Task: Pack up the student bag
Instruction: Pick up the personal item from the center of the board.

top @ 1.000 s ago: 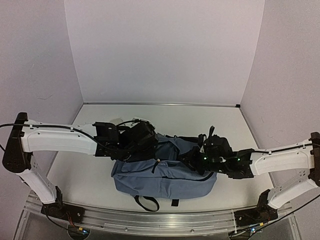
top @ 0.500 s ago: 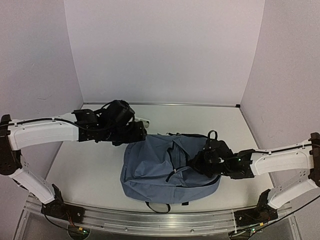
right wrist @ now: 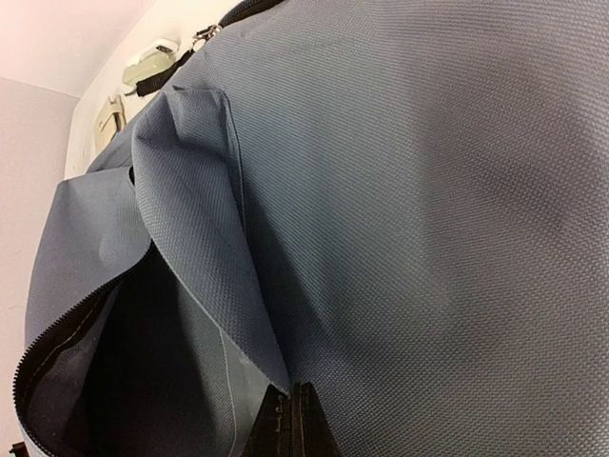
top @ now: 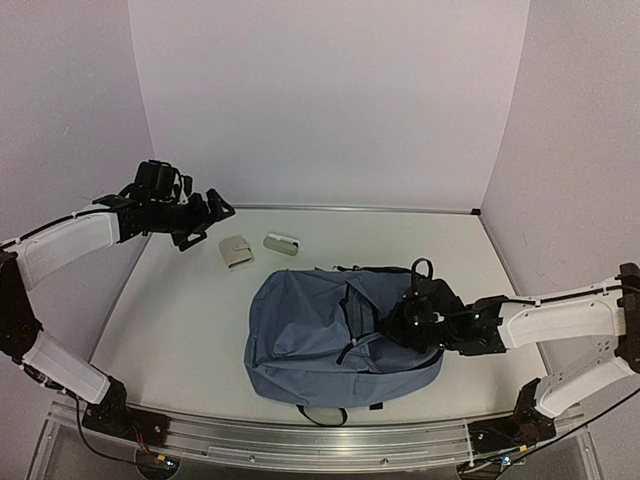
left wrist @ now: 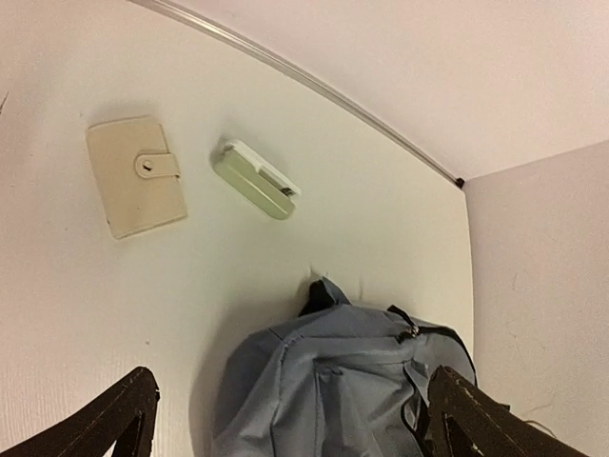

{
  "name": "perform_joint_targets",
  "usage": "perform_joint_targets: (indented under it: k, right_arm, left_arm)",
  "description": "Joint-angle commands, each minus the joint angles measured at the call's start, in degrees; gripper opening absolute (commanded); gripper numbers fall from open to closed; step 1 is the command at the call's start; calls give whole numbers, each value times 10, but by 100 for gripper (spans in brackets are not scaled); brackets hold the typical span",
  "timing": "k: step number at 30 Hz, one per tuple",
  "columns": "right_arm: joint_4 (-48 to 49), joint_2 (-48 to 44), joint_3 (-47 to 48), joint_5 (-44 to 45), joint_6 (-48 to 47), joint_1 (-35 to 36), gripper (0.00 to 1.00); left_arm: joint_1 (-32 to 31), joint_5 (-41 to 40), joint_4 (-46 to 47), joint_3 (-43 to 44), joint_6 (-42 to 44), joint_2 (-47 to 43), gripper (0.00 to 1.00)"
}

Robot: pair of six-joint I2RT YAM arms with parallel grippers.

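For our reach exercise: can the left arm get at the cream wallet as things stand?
Probably yes: the open left tool hovers near the cream wallet, which lies apart from the green case.

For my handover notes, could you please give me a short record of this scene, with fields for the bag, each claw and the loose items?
bag: large dusty-blue soft fabric backpack, lying flat, one zip open onto a dark interior
left claw: open, empty, raised at the far left
right claw: shut on the backpack's fabric flap beside the open zip
loose items: cream snap-tab wallet and pale green oblong case, side by side but apart, beyond the backpack
packing state: both loose items lie outside the backpack
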Motion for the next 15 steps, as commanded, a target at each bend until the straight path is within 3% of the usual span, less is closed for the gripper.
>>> perform_joint_targets:
  k: [1, 5, 15]
  right_arm:
    - [-26, 19, 21, 25, -14, -4, 0]
    - [-23, 21, 22, 24, -13, -5, 0]
    - [-22, 15, 21, 21, -9, -4, 0]
  left_arm:
    - [63, 100, 106, -13, -21, 70, 97]
    - [115, 143, 171, -19, -50, 152, 94]
    - [158, 162, 196, 27, -38, 301, 74]
